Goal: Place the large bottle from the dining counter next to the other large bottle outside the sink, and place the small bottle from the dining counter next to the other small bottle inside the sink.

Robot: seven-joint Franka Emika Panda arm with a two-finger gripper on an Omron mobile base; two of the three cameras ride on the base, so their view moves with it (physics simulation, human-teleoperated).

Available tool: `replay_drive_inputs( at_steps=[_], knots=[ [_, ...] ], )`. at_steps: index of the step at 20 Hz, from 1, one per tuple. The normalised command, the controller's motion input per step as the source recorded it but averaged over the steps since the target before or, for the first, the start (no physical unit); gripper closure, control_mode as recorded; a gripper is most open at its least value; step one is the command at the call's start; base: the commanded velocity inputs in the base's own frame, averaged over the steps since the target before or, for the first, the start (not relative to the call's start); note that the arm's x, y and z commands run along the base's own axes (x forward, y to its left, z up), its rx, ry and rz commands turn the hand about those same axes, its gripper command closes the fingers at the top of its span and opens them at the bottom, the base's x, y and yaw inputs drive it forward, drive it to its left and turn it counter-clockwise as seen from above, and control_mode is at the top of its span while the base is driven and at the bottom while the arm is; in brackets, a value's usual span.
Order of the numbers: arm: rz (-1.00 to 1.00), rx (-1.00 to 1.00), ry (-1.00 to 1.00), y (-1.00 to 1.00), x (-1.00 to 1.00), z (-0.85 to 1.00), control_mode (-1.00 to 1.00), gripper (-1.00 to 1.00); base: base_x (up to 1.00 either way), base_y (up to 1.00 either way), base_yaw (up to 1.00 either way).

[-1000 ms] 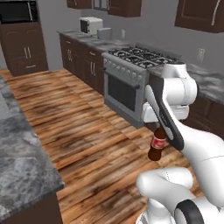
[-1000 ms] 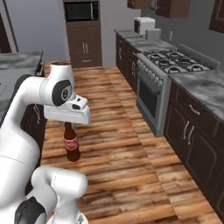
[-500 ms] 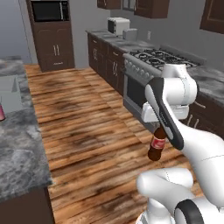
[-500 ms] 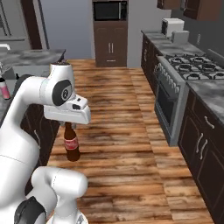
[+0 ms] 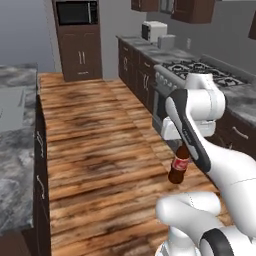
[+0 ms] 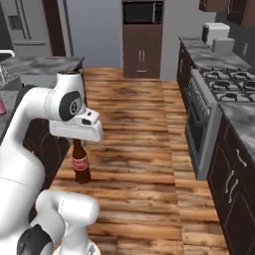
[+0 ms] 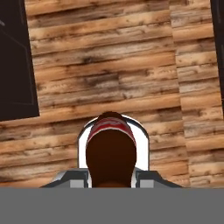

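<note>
We count one large bottle (image 5: 179, 165) in sight, one arm, one stove (image 6: 219, 79) with its oven front, one microwave (image 5: 75, 12) set in tall dark cabinets, and one toaster (image 5: 153, 30) on the far counter (image 5: 150, 46). The bottle is dark brown, with a red label around its middle. It hangs upright below the arm's hand, its neck hidden up in the gripper (image 6: 77, 142), its base clear above the wooden floor (image 5: 100, 145). In the hand view the bottle's brown shoulder and red band sit between the two fingers (image 7: 70, 177), which are clenched on it at either side. Grey marbled counter (image 5: 17, 145) on dark cabinetry runs along the left side of the left base view, well apart from the bottle.
</note>
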Motion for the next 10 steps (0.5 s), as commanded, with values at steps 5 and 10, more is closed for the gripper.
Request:
replay_drive_inputs(
  at_steps=[5,10],
  knots=[
    [0.0,0.0,0.0,0.0,0.0,0.0,1.0,1.0,0.87,-0.07,0.03],
    [0.0,0.0,0.0,0.0,0.0,0.0,1.0,1.0,0.82,-0.04,-0.02]
  ],
)
